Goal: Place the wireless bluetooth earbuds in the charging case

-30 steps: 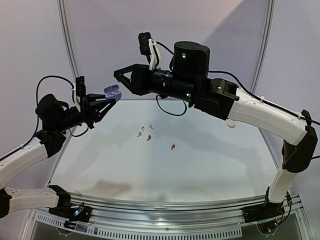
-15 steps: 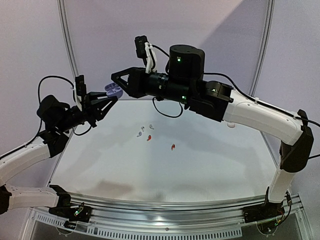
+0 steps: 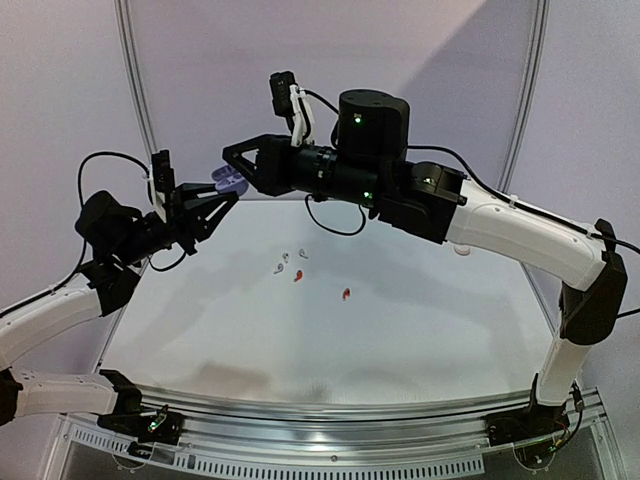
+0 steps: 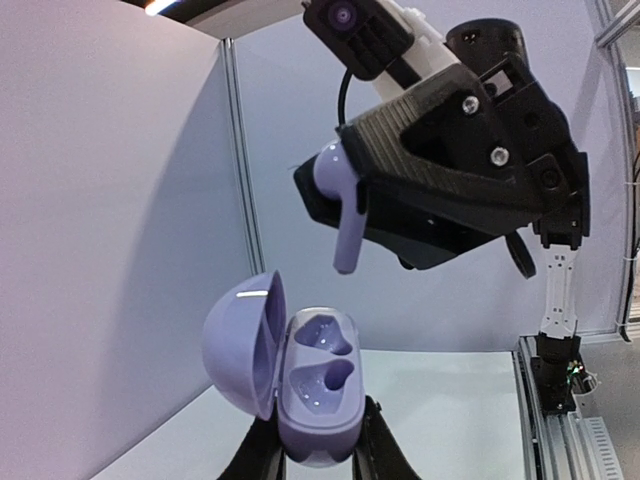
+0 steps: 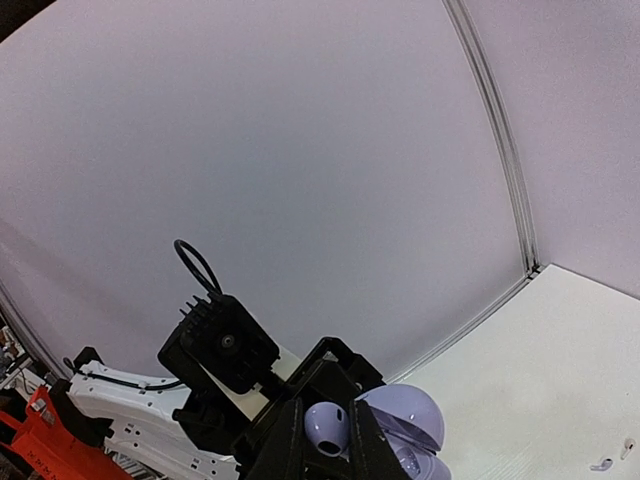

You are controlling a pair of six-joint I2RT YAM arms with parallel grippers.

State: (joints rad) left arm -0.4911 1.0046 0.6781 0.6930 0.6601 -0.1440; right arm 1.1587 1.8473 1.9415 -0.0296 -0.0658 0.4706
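My left gripper is shut on an open bluish-lilac charging case and holds it high above the table's far left. In the left wrist view the case shows two empty wells, its lid swung left, and my left gripper clamps its base. My right gripper is shut on a lilac earbud, stem pointing down, just above the case. The earbud also shows between the right gripper fingers. White earbuds and red earbuds lie on the table.
A second red earbud lies right of the first. A pale round object sits behind my right arm at the far right. The white table has a metal rail along its near edge, and purple walls stand close behind.
My right gripper has moved left and slightly down with the earbud, closing in above the case. The left gripper and case have barely moved. In the last half second nothing visibly shifts.
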